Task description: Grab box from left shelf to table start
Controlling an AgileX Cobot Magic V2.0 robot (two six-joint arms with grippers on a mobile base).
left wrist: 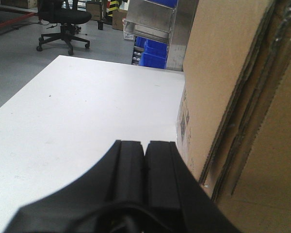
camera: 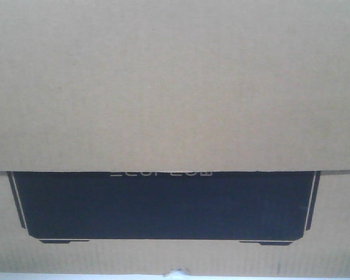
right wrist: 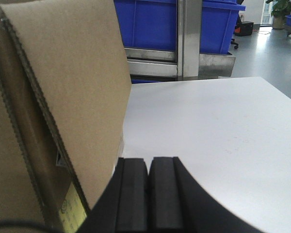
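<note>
The brown cardboard box (camera: 175,87) fills the front view, its black printed panel (camera: 163,204) low in the frame. In the left wrist view the box (left wrist: 223,73) stands on the white table (left wrist: 87,111), right beside my left gripper (left wrist: 145,144), which is shut with nothing between its fingers and presses along the box's side. In the right wrist view the box (right wrist: 68,87) rises at the left, against my right gripper (right wrist: 149,161), also shut and empty. The left shelf shows as a metal frame (right wrist: 184,53) behind the table.
Blue plastic bins (right wrist: 155,24) sit in the metal shelving beyond the table's far edge. An office chair (left wrist: 63,22) stands on the grey floor at the far left. White tabletop stretches outward from each gripper, away from the box.
</note>
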